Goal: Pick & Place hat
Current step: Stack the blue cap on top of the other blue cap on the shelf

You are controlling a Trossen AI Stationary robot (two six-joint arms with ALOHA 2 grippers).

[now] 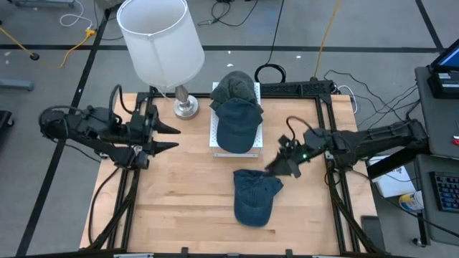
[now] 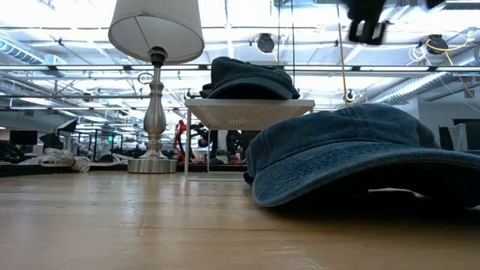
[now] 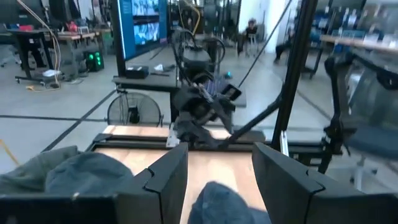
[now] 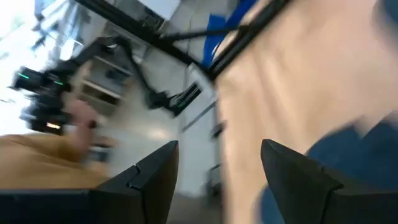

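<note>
Two hats (image 1: 237, 115) already stacked on white stand (image 1: 215, 140), counter 12 o'clock. Third hat (image 1: 254, 195) lies on counter centre, unheld. Right claw (image 1: 280, 167) spread, at hat's 2 o'clock. Left claw (image 1: 168, 137) spread, idle at 9 o'clock. Judged: pick and place remain.

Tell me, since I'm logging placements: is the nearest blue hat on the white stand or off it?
Off it. The blue hat lies flat on the wooden table, apart from the white stand.
</note>
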